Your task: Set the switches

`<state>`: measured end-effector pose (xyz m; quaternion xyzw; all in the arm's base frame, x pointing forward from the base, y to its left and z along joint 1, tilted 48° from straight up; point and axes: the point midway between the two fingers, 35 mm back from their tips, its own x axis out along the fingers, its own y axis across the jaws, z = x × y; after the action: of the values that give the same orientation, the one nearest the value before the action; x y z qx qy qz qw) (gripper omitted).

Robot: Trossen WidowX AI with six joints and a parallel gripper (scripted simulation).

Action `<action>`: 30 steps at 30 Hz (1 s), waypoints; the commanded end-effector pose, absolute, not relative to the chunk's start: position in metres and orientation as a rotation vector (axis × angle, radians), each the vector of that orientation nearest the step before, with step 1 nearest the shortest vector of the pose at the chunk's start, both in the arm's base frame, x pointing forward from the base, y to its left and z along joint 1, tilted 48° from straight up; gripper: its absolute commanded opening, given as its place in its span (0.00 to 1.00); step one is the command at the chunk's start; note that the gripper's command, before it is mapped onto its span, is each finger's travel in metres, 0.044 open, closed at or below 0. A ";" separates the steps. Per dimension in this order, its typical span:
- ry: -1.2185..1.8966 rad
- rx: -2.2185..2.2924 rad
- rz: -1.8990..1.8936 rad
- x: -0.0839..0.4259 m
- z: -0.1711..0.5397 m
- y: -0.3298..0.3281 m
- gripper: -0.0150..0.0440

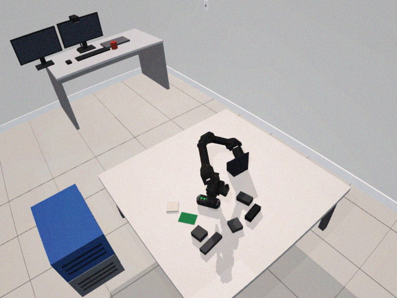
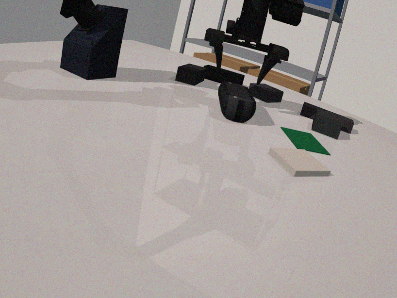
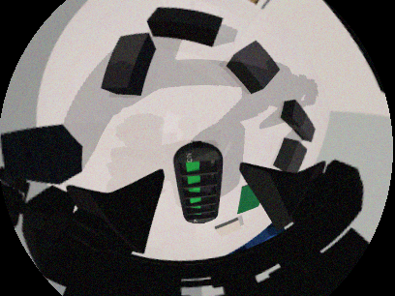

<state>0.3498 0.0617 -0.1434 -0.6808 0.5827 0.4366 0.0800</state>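
The controller unit (image 1: 208,205) (image 2: 236,102) (image 3: 214,157) is dark with rounded ends and sits flat on its base on the bench. In the wrist view its row of rocker switches faces up, with green showing toward the left side, where an "ON" mark stands; the far ones are too small to read exactly. The label on its underside is hidden. My gripper (image 2: 239,76) (image 3: 203,170) is wide open and empty, pointing down. In the wrist view the unit shows between the two spread fingers. In the exterior view the fingertips are higher than the unit and behind it.
Several dark blocks stand around, among them one block (image 1: 235,224) (image 3: 254,68) and another (image 1: 244,198) (image 3: 128,65). A green board (image 1: 188,218) (image 2: 305,140) and a cream tile (image 1: 172,206) (image 2: 299,160) lie beside the unit. The arm's dark base block (image 1: 238,165) (image 2: 92,44) stands farther off.
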 end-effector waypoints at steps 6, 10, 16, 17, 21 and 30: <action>1.748 -2.044 1.314 0.346 -0.154 0.051 1.00; 1.748 -2.044 1.314 0.346 -0.158 0.046 1.00; 1.749 -2.045 1.313 0.345 -0.164 0.040 1.00; 1.749 -2.045 1.313 0.345 -0.164 0.040 1.00; 1.749 -2.045 1.313 0.345 -0.164 0.040 0.86; 1.749 -2.045 1.313 0.345 -0.164 0.040 0.75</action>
<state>0.3447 0.0401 -0.1633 -0.6798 0.5835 0.4378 0.0753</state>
